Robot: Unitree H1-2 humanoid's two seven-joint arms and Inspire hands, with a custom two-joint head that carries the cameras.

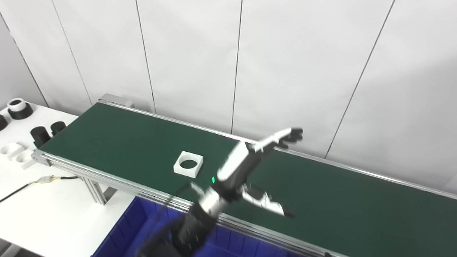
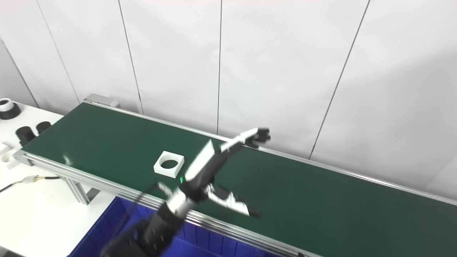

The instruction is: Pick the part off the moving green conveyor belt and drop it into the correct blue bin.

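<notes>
A white square part with a round hole [image 1: 188, 164] lies flat on the green conveyor belt [image 1: 117, 139], near the middle of its width. It also shows in the right eye view [image 2: 169, 164]. My left hand [image 1: 246, 166] hangs over the belt just right of the part, not touching it. The hand is open and empty, with its fingers [image 1: 285, 137] stretched toward the wall and its thumb [image 1: 271, 206] spread toward the front. My right hand is not in view.
A blue bin [image 1: 135, 228] sits below the belt's front rail, under my left arm. A white table [image 1: 53, 210] at the left holds black cylinders [image 1: 41, 135], white parts [image 1: 12, 150] and a cable [image 1: 21, 187]. White wall panels stand behind the belt.
</notes>
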